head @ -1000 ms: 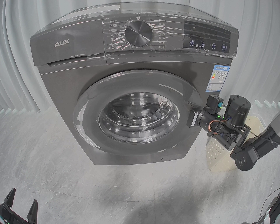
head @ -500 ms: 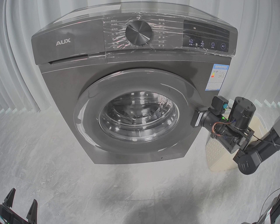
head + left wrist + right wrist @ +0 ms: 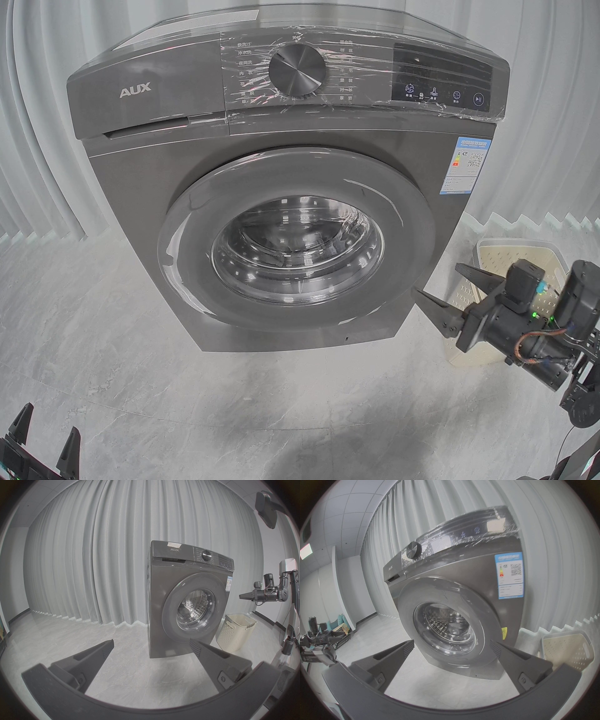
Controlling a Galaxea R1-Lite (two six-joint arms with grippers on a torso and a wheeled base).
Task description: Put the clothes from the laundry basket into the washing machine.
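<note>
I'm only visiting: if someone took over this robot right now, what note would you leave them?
Left gripper: open, empty, low over the floor.
Right gripper: open, empty, in the air by the washing machine's lower right corner, before the laundry basket.
Door: shut. Laundry basket on the floor, right of the machine; no clothes visible in it.
Done: basket emptied, door pushed shut.
Left: only draw the right arm back.

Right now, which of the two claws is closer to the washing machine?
The right gripper: it hangs open just off the right edge of the door, near the laundry basket. The left gripper sits low and far back, also open.
</note>
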